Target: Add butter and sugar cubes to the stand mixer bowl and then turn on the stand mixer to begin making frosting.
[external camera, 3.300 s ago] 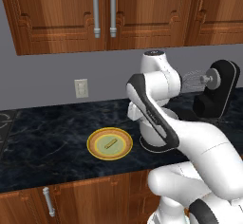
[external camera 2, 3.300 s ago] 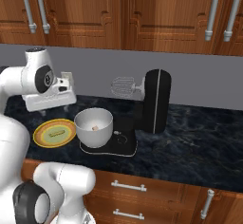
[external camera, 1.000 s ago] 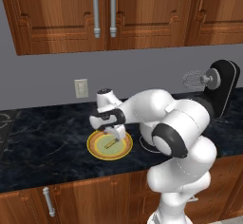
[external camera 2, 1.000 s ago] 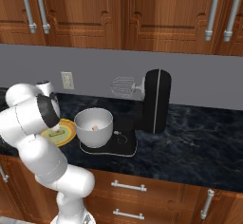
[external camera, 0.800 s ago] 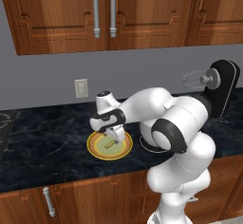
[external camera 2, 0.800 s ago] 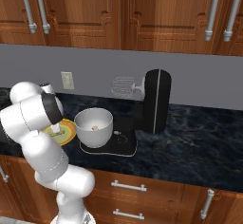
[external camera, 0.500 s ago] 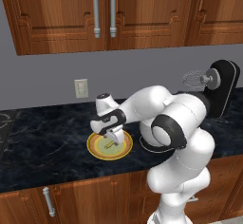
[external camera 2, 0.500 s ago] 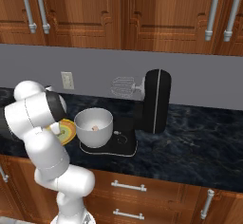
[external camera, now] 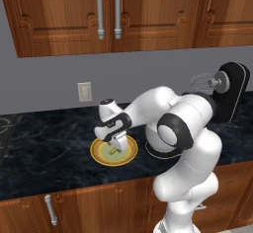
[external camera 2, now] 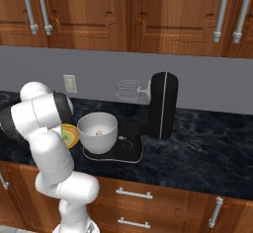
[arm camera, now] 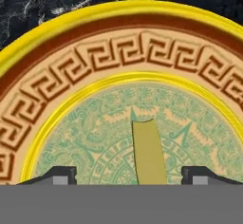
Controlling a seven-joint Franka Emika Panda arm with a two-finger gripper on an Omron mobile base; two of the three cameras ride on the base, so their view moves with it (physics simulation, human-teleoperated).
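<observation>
I see a round yellow plate (external camera: 129, 154) with a brown key-pattern band and a green patterned centre lying flat on the black marbled worktop (external camera: 44, 148). A white wall outlet (external camera: 84, 91) sits on the grey backsplash behind it. Wooden upper cabinets (external camera: 64, 15) with silver handles (external camera: 99, 7) hang above, and wooden drawers (external camera 2: 133, 200) run below.

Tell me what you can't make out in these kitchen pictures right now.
- Butter: in the hand view its near end is cut off at the bottom edge, so its full length is hidden.
- Plate: in the right base view the arm covers most of it.
- Gripper: in the left base view too small to tell whether the fingers touch the butter.
- Bowl: the small pale piece inside is too small to identify.
</observation>
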